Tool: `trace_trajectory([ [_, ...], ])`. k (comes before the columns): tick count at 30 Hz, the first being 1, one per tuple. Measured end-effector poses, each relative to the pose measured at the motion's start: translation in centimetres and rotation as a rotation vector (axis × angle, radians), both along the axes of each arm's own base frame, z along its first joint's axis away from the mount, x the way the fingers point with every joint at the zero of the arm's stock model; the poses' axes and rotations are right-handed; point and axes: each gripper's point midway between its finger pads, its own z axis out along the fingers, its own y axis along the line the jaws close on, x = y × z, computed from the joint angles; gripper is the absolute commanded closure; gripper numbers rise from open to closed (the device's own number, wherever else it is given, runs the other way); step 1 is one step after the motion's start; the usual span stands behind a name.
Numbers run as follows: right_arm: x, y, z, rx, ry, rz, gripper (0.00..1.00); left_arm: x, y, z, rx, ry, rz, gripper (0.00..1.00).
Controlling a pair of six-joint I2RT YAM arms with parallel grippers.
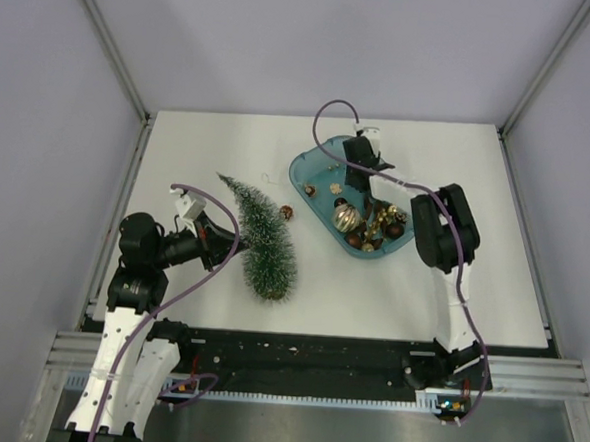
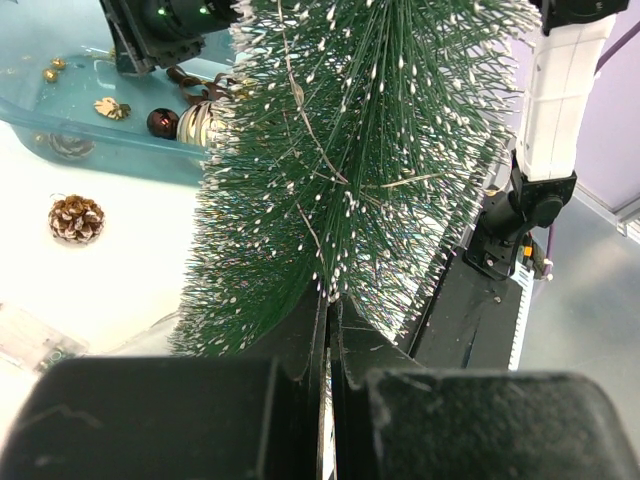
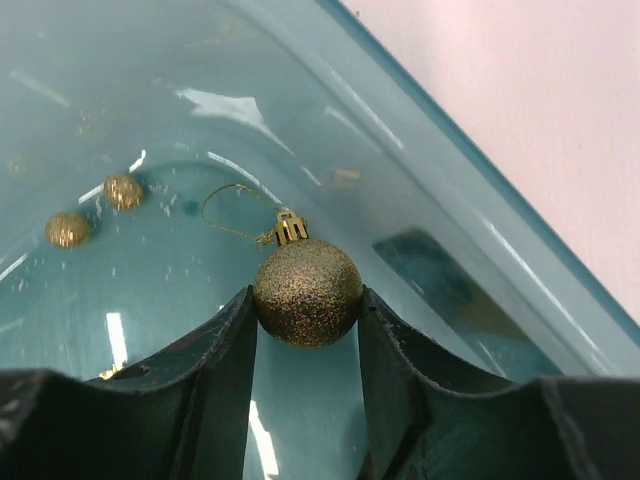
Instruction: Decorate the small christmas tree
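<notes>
The small christmas tree (image 1: 262, 241) hangs tilted above the white table, held by my left gripper, tip toward the back left and wide end near the front. Its frosted green bristles (image 2: 350, 150) fill the left wrist view. My left gripper (image 1: 225, 245) presses in from the tree's left side, shut (image 2: 330, 300) on a thin bunch of bristles. My right gripper (image 1: 362, 183) reaches down into the teal tray (image 1: 303, 166). Both its fingers touch the sides of a gold glitter ball (image 3: 307, 292), whose cap and gold loop point away; the gripper (image 3: 307, 300) is shut on it just above the tray floor (image 3: 480, 230).
A pine cone (image 1: 287, 211) (image 2: 76, 218) lies on the table between tree and tray. The tray's right half holds a large striped ball (image 1: 346, 217) and a pile of brown and gold ornaments (image 1: 380, 226). Two tiny gold balls (image 3: 123, 190) sit on the tray floor beyond the held one.
</notes>
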Motion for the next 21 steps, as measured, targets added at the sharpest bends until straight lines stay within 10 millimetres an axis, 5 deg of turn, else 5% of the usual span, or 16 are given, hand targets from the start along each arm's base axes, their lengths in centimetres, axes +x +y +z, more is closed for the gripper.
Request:
trace_trajectory([
  [6,-4.6,0.4,2.7,0.098,0.021,0.103,0.73,-0.2,0.0,0.2,0.0,-0.009,0.0,1.0],
  [9,-8.3,1.4,7.6,0.22,-0.023,0.215,0.73,-0.3,0.0,0.2,0.0,-0.009,0.0,1.0],
  [16,-19.5,4.0,23.6,0.558,-0.31,0.613,0.69,-0.8,0.0,0.2,-0.002,-0.019,-0.002,1.0],
  [18,-23.2,4.5,26.1,0.628,-0.363,0.741,0.69,-0.9,0.0,0.1,-0.003,-0.018,-0.003,1.0],
  [21,-27.4,5.0,26.7,0.692,-0.351,0.879,0.69,-1.0,0.0,0.1,-0.007,-0.018,-0.004,1.0],
])
